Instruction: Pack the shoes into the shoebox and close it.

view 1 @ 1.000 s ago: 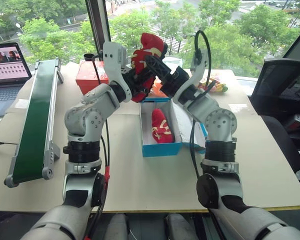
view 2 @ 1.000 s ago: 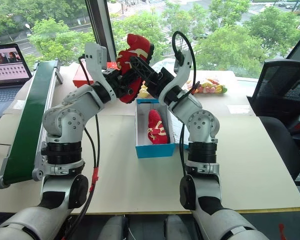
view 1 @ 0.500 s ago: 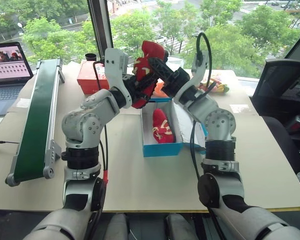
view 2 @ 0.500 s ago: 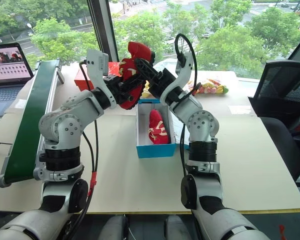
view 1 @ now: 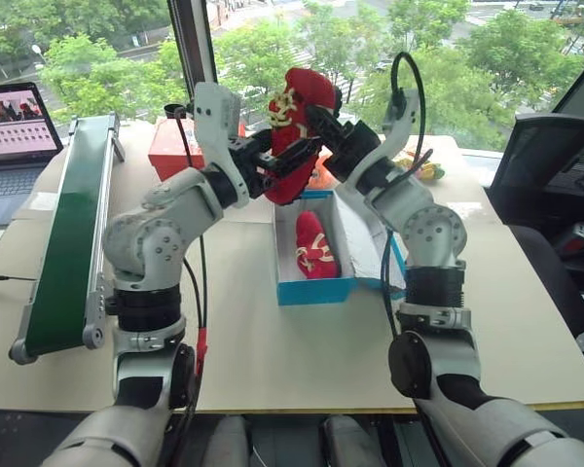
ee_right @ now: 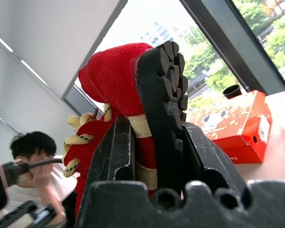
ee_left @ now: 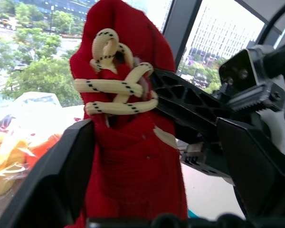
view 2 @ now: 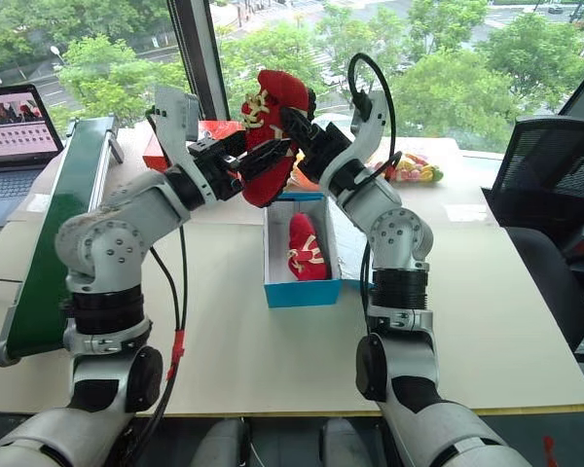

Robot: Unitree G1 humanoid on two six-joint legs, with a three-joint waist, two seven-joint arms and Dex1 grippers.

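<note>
Handing the second shoe [view 1: 294,131] across above the shoebox [view 1: 316,288]

Our right tool [ee_right: 152,142] is clamping its sole while our left tool [view 1: 273,165] is standing apart, so one shoe [view 1: 313,245] is lying boxed.

Up top, the two head cameras sit side by side, looking forward and down over both arms onto the counter [view 1: 273,341], windows across the upper frame. They share nearly everything: the blue shoebox [view 1: 316,287] at centre, the green conveyor [view 1: 68,243] at left, the laptop [view 2: 15,122] in the upper left corner. The left wrist camera is pressed right up to the raised red shoe [ee_left: 128,142], facing the window, with the right claw [ee_left: 204,114] at right of frame. The right wrist camera looks upward, very close on that shoe's black sole [ee_right: 166,109], a red-orange shoebox [ee_right: 232,128] at right.
</note>
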